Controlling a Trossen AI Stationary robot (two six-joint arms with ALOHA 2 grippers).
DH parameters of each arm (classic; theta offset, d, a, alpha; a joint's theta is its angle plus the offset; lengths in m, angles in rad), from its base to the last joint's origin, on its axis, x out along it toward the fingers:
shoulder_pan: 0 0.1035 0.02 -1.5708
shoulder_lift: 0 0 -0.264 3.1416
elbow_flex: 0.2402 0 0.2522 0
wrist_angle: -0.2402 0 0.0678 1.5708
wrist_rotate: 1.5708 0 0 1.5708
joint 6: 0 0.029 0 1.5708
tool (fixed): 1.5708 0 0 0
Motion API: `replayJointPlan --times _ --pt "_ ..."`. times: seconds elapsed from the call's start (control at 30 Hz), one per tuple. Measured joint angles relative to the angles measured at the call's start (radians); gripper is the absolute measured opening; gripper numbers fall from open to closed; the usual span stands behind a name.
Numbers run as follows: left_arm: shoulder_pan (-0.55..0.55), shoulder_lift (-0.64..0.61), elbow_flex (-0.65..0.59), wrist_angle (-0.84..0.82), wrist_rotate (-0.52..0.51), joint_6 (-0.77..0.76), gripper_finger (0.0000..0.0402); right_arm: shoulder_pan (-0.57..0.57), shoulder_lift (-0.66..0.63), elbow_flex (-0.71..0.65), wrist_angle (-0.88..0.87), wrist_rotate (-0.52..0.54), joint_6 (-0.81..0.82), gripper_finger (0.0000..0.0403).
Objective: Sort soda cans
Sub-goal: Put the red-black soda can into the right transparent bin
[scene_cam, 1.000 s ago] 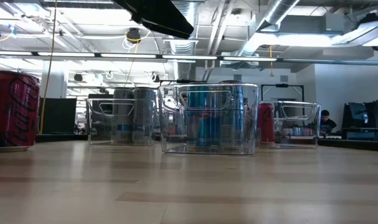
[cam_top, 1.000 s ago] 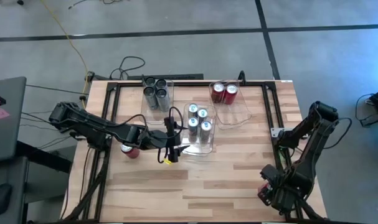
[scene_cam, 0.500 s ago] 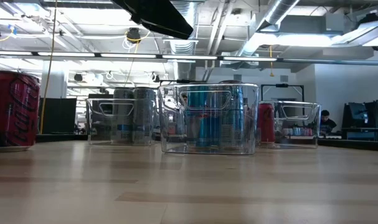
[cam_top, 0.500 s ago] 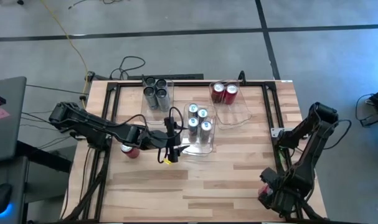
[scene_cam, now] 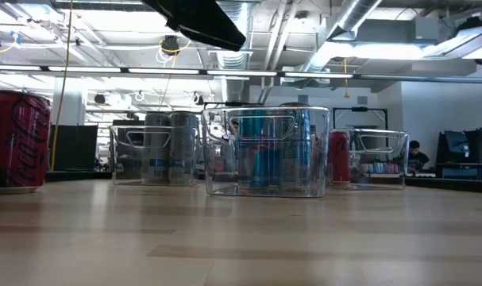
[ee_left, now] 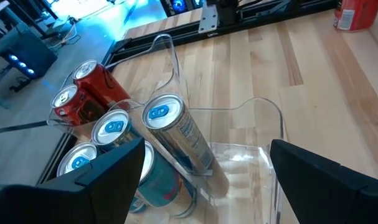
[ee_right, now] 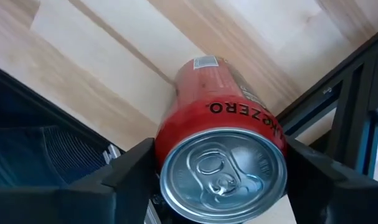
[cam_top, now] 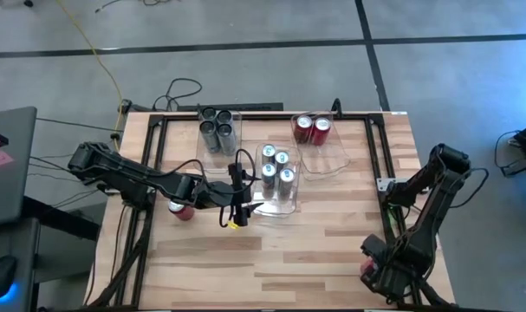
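Note:
Three clear bins stand on the table: dark grey cans (cam_top: pixel 217 130) in the far left one, silver-blue cans (cam_top: pixel 275 169) in the middle one, two red cans (cam_top: pixel 312 127) in the right one. A loose red can (cam_top: pixel 180 209) stands on the wood beside my left arm and appears at the left of the low view (scene_cam: pixel 17 140). My left gripper (ee_left: pixel 204 186) is open, hovering over the near end of the middle bin (ee_left: pixel 263 124) next to the silver-blue cans (ee_left: pixel 170 134). My right gripper (cam_top: pixel 372 267), near the table's near right corner, is shut on a red can (ee_right: pixel 223 143). My right gripper holds the red can by its top end (ee_right: pixel 176 134), pinched between the two fingers, one on each side just below the silver lid. The fingers run along the can, whose body points away from the wrist toward the wood. Whether its base rests on the table cannot be told.
A black frame rail (cam_top: pixel 379 147) runs along the table's right side, close to the right gripper, and another (cam_top: pixel 150 147) along the left. Open wood (cam_top: pixel 314 247) lies on the near side of the bins. Cables (cam_top: pixel 180 91) lie beyond the far edge.
My right arm has drawn a little toward the table's near edge, still shut on the red can. The left arm, the bins and the loose can have kept still.

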Motion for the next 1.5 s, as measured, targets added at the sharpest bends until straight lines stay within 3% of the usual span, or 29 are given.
replayJointPlan --times 0.2,0.3,0.6,0.83,1.03,1.2,1.5 --pt "0.000 -0.015 0.000 -0.012 -0.056 0.008 0.0340 -0.056 -0.004 0.003 -0.003 -0.005 -0.121 0.0276" --pt "0.000 -0.065 0.000 -0.048 -0.079 -0.003 0.0340 -0.138 0.001 0.030 -0.022 0.014 -0.269 0.0274" --pt "0.000 -0.203 0.000 -0.245 -0.086 -0.067 0.0340 -0.529 -0.001 0.166 -0.161 0.037 -0.830 0.0272" --pt "0.000 -0.266 -0.007 -0.369 -0.091 -0.132 0.0340 -0.802 -0.002 0.367 -0.388 0.100 -1.097 0.0271" --pt "0.000 -0.316 -0.157 -0.193 -0.091 -0.127 0.0340 -1.031 -0.003 0.520 -0.447 0.193 -1.254 0.0271" --pt "0.013 -0.348 -0.331 0.012 -0.083 -0.123 0.0340 -1.226 -0.003 0.551 -0.418 0.208 -1.385 0.0271" --pt "0.070 -0.413 -0.378 0.006 -0.062 -0.140 0.0340 -1.521 0.080 0.551 -0.358 0.174 -1.574 0.0271"
